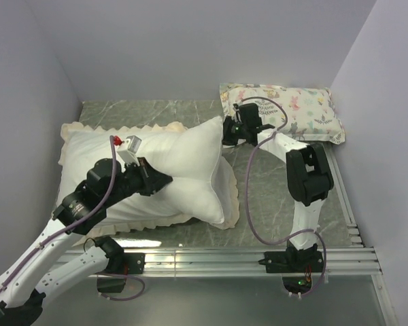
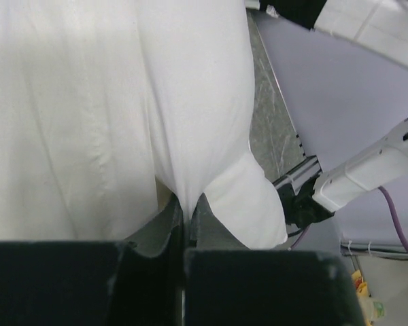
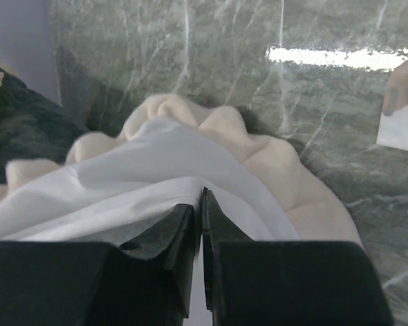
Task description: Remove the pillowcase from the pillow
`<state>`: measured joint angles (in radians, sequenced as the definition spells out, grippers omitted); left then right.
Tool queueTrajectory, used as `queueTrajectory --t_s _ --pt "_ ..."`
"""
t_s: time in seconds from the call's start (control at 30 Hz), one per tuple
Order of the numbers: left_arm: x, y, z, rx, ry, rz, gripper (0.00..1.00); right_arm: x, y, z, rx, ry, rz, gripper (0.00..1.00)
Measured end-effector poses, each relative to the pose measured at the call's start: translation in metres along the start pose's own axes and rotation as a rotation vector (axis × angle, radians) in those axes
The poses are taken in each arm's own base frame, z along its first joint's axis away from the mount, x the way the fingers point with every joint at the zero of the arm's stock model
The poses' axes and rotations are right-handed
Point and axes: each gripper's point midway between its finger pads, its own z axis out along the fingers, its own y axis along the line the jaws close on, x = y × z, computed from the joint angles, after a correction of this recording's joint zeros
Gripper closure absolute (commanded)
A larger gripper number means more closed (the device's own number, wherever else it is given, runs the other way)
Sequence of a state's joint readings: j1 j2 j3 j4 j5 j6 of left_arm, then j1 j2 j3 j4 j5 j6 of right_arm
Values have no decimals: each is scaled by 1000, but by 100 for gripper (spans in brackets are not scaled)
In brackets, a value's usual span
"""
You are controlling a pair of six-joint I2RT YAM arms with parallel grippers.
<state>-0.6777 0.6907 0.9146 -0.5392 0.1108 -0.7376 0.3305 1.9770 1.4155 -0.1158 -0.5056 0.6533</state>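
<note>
On grey marbled worktop (image 1: 272,183), plump white pillow (image 1: 190,170) lying left of centre, cream-frilled pillowcase (image 1: 122,126) ruffled along its edges.
Smooth pillow fold clenched in jaws of left gripper (image 2: 185,217); thin white pillowcase lining, beside puffy frill, clamped in jaws of right gripper (image 3: 200,197).

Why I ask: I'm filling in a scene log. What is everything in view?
pillow: 1, white, left-centre of the table
pillowcase: 1, cream frill, white lining, dark grey plush; frill showing around the pillow
printed pillow: 1, pastel animal print, far right corner
table: 1, grey marble, under everything
left gripper: 1, black, shut on white fabric, apparently the pillow
right gripper: 1, black, shut on the pillowcase at its far right corner
</note>
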Motion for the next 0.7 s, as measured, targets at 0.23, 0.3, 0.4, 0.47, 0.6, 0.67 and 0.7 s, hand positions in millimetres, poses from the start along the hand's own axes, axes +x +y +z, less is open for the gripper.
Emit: queueTrajectory --t_s 0.23,0.3,0.4,0.47,0.6,0.67,0.7 --pt "-33 2 13 -23 -181 -67 99 49 -12 -20 5 -46 -17 59" --pt "-41 6 25 -45 -224 -93 99 62 -15 -33 -3 -56 -14 44" --pt "-52 13 53 -87 -267 -122 99 71 -5 -59 -33 -88 -25 28" --pt "-54 20 79 -116 -271 -135 99 67 9 -79 -60 -135 -53 25" --pt "-54 31 108 -153 -280 -150 99 42 37 -130 -87 -282 -97 19" --pt "-52 32 118 -158 -277 -149 99 31 47 -160 -100 -367 -112 16" --pt "-50 33 123 -161 -269 -147 100 28 52 -175 -110 -409 -121 13"
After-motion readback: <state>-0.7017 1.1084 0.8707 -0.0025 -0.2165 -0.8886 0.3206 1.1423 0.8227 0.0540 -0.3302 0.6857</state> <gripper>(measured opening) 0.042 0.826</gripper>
